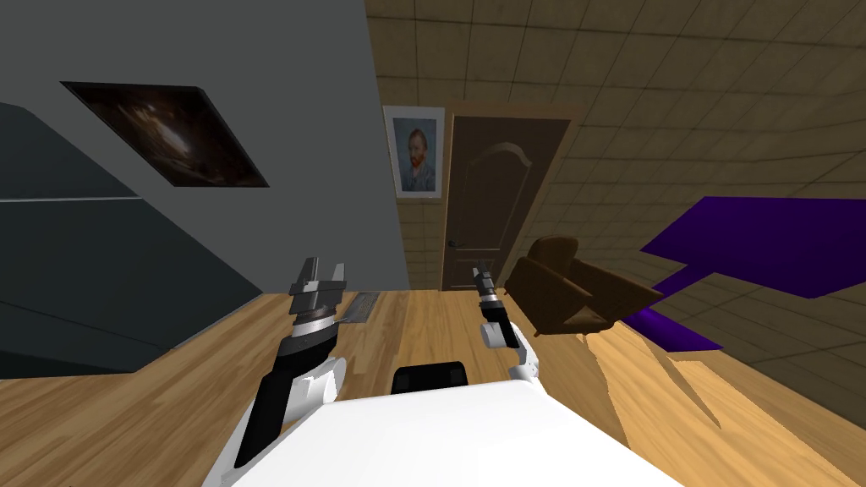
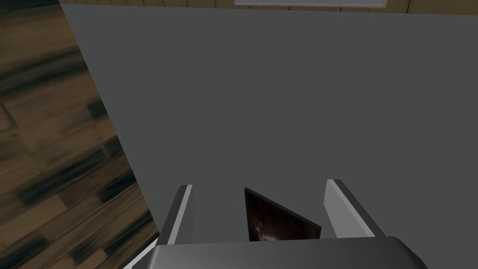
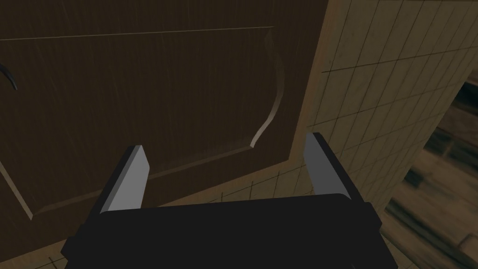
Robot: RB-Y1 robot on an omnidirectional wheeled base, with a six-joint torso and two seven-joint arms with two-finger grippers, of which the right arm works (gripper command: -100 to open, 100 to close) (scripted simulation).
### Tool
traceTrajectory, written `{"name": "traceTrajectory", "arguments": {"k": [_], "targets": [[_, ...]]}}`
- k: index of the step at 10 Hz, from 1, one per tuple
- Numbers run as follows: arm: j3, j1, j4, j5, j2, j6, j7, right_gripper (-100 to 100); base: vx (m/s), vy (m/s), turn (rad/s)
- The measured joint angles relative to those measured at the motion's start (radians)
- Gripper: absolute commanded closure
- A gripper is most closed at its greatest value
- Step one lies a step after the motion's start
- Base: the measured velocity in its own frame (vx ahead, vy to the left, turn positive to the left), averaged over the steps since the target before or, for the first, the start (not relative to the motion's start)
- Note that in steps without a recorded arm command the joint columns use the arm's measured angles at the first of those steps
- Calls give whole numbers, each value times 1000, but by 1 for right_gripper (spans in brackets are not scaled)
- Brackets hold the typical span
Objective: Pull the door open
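A dark brown panelled door stands shut in the tan tiled wall ahead, with a small dark handle on its left side. My right gripper is raised toward it, some way short of it, open and empty. In the right wrist view the door spreads behind the open right gripper, and the curved dark handle sits off to one side of the fingers. My left gripper is held up on the left, open and empty, and in its own view the left gripper faces a grey wall.
A brown armchair stands just right of the door, close to my right arm. A framed portrait hangs left of the door. The grey wall runs along my left. A purple shape lies at the right. Wooden floor leads to the door.
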Motion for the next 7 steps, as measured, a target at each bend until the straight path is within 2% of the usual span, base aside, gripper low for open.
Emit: {"name": "traceTrajectory", "arguments": {"k": [2,3,4,7], "targets": [[1,-19,49,-2,-4,-7,-3,-100,92,-13,2],[-1,-42,87,-4,-8,-13,-6,-100,101,-9,7],[-3,-53,119,-8,-18,-20,-13,-100,92,2,-1],[-1,-84,196,-12,-22,-34,-18,-100,77,-1,2]]}}
